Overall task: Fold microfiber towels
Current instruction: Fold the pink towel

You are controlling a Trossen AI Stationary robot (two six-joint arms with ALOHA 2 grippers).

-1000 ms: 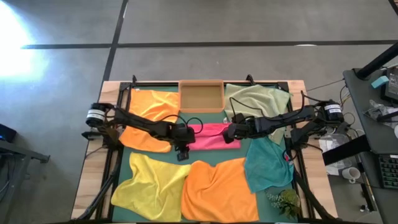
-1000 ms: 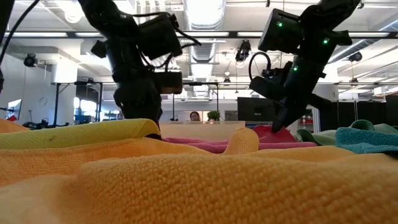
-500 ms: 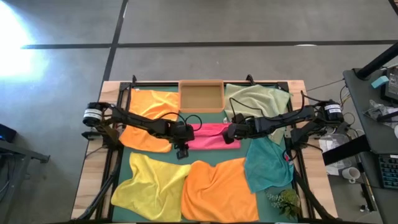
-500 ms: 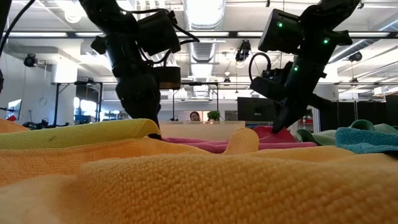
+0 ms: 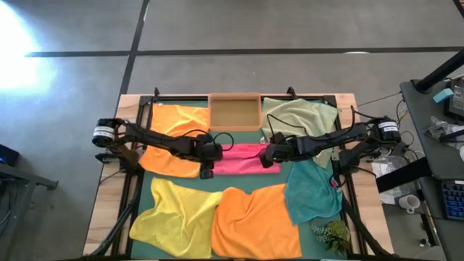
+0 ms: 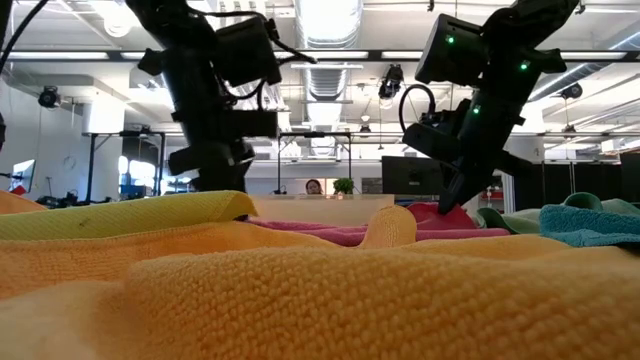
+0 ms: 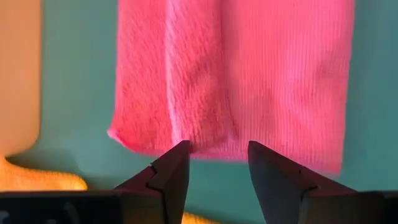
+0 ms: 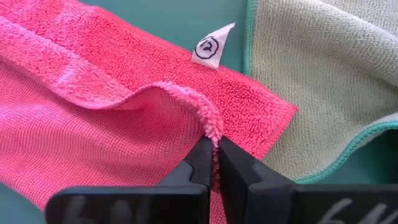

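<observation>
We have the soft hot pink microfiber towel (image 5: 243, 158) lying in the middle of the flat dark green table mat (image 5: 254, 138), already doubled into a long band, just in front of the small wooden tray (image 5: 234, 112) at the table's far edge. Our right gripper (image 8: 214, 163) is clenched on an upturned edge of this pink cloth, near its white label (image 8: 210, 48); we judge that pinch is there to keep the fold pinned and ready to carry across. Our left gripper (image 7: 217, 167) hangs with fingers spread at the opposite short end of the band, touching nothing; we judge it is lined up to take that end so both arms can work the cloth together.

The other 5 cloths wait unfolded around it: 1 orange towel (image 5: 174, 138) toward the far-left corner, a pale green towel (image 5: 301, 116) toward the far-right, a teal towel (image 5: 312, 192) by the right edge, a yellow towel (image 5: 174, 214) and a second orange towel (image 5: 257, 221) along the near edge.
</observation>
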